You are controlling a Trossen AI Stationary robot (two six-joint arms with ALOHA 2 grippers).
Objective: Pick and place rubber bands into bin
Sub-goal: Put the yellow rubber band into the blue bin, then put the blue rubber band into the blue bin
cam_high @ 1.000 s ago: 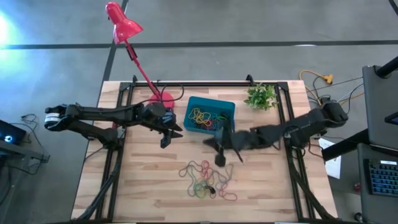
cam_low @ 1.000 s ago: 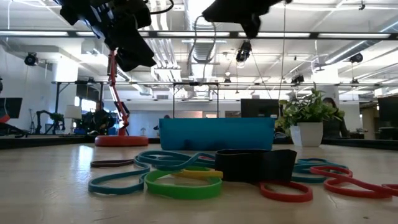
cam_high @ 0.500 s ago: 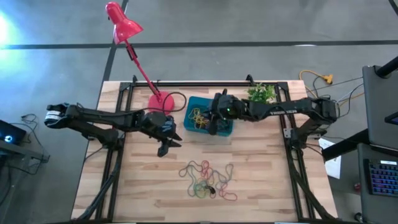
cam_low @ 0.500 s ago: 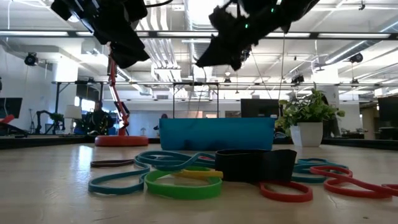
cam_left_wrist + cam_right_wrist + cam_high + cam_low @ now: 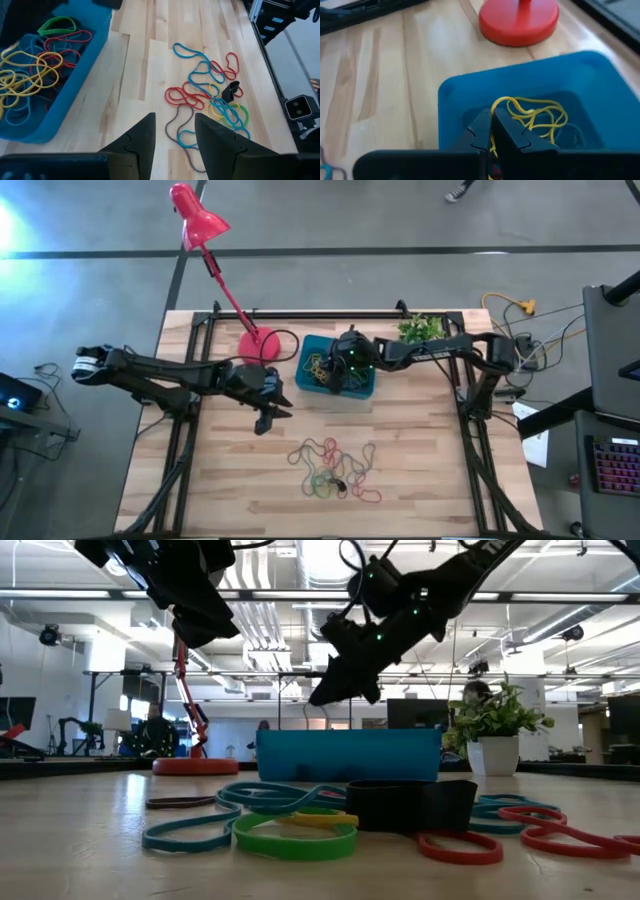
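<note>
Small rectangular teal-blue plastic bin (image 5: pixel 338 370) at table's far centre already holds several thin elastic rubber bands (image 5: pixel 30 75). Right gripper (image 5: pixel 491 131) poised over it, fingers pressed shut, yellow band held. Left gripper (image 5: pixel 174 134) partly open, empty, left of bin. A loose tangle of bands (image 5: pixel 335 470) near centre remains, perhaps half.

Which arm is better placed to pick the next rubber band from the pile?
Left. Its open pincer hangs beside the loose rubber bands, while the right pincer is shut over the bin.

Bin (image 5: pixel 338 366) behind loose bands (image 5: pixel 335 468) — lamp base (image 5: pixel 259 342) left
</note>
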